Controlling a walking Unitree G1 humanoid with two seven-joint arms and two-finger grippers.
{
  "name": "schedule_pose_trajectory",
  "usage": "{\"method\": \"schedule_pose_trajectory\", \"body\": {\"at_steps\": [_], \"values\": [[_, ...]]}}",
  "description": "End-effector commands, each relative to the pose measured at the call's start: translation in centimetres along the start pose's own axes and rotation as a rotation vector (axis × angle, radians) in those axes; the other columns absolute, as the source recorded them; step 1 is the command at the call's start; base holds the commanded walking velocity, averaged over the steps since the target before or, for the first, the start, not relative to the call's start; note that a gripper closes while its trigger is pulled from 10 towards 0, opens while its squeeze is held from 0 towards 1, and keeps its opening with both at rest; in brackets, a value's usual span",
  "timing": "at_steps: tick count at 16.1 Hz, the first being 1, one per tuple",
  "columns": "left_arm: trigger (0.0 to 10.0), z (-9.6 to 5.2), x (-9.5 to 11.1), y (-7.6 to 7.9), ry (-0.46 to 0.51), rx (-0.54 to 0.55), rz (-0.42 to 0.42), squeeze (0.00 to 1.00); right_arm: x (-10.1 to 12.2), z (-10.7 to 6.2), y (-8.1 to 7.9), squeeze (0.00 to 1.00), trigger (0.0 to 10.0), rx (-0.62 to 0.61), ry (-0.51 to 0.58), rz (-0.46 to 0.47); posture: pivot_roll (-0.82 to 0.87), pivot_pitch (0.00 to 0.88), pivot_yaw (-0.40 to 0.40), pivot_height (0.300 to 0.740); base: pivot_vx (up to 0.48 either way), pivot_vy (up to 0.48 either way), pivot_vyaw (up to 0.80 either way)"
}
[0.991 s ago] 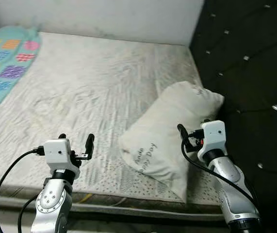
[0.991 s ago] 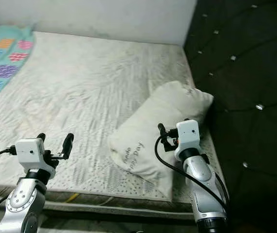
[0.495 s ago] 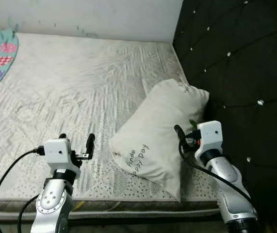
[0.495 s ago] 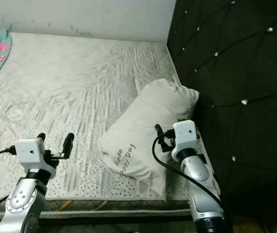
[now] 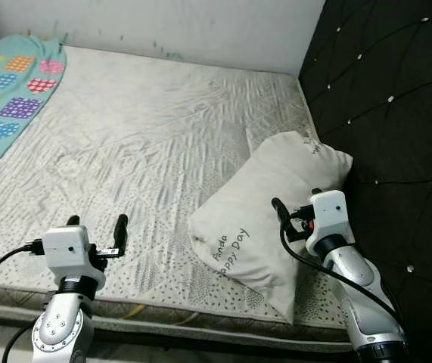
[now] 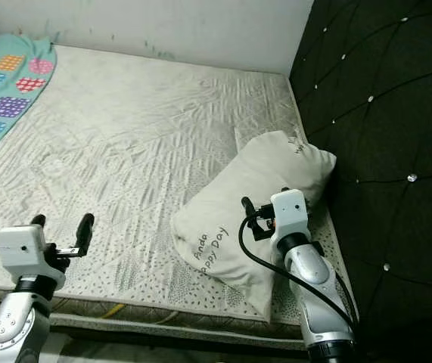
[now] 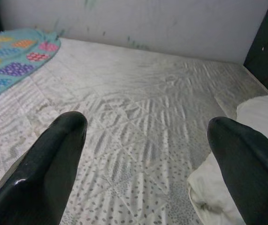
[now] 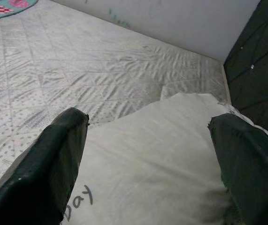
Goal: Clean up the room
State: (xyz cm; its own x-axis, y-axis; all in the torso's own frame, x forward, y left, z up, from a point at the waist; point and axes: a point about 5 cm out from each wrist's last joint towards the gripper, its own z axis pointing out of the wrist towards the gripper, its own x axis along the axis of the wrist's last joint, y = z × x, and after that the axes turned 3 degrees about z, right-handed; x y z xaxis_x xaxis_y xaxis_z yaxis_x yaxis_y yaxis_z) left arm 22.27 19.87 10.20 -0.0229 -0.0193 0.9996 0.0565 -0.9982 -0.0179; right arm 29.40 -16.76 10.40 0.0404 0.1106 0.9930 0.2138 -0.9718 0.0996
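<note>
Head-camera and wrist views of a bare mattress (image 5: 140, 144) being tidied. The pillow (image 5: 265, 219), cream with dark lettering near its lower end, lies at the lower right of the frame, set diagonally across the mattress corner. Its upper end leans against the black tufted headboard (image 5: 397, 113) and its lower end reaches toward the mattress's front edge. This slant suggests it has been dropped there and not squared to the head of the bed, so it is the likely object of the present step.

The right gripper (image 5: 295, 215) sits at the pillow's right flank, its fingers spread wide; the right wrist view looks along the two black fingers (image 8: 54, 154) with the pillow's fabric between them, and nothing is pinched. The posture reads as an approach for a grasp on the pillow's side.

The left gripper (image 5: 96, 229) hovers above the mattress's front edge at the lower left, fingers likewise spread, holding nothing and well apart from the pillow.

A patterned turquoise blanket (image 5: 7, 98) occupies the upper left corner of the frame, draped over the far side of the mattress. A white wall (image 5: 170, 26) closes the top. The headboard stands close on the right and limits the right arm's room beside the pillow; the quilted surface between the grippers carries no other item.
</note>
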Motion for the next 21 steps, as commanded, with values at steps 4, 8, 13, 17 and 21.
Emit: {"method": "schedule_pose_trajectory", "body": {"at_steps": [4, 8, 13, 17, 21], "values": [[10.0, -0.05, 0.11, 0.28, 0.0, -0.004, 0.004, 0.0, 0.51, 0.76, -0.17, 0.0, 10.0, 0.012, 0.011, 0.003, 0.02, 0.098, -0.078, 0.74, 0.0, 0.0, 0.0], [10.0, 0.07, 0.04, 0.28, -0.005, -0.011, 0.007, 0.0, 0.42, 0.59, -0.34, 0.0, 10.0, 0.019, 0.012, 0.004, 0.02, 0.099, -0.075, 0.74, 0.0, 0.0, 0.0], [10.0, 0.25, 0.12, 0.46, -0.003, -0.016, 0.005, 0.0, 0.4, 0.59, -0.61, 0.0, 10.0, 0.03, 0.011, 0.007, 0.02, 0.106, -0.075, 0.736, 0.0, 0.0, 0.0], [10.0, 0.23, 0.18, 0.8, -0.009, -0.023, 0.001, 0.0, 0.34, 0.21, -0.84, 0.0, 10.0, 0.047, 0.002, 0.005, 0.01, 0.144, -0.079, 0.697, 0.0, 0.0, 0.0], [10.0, 0.09, 0.27, 0.99, -0.015, -0.021, -0.005, 0.0, 0.23, 0.12, -0.81, 0.0, 10.0, 0.055, -0.006, 0.004, 0.01, 0.159, -0.083, 0.647, 0.0, 0.0, 0.0]]}}
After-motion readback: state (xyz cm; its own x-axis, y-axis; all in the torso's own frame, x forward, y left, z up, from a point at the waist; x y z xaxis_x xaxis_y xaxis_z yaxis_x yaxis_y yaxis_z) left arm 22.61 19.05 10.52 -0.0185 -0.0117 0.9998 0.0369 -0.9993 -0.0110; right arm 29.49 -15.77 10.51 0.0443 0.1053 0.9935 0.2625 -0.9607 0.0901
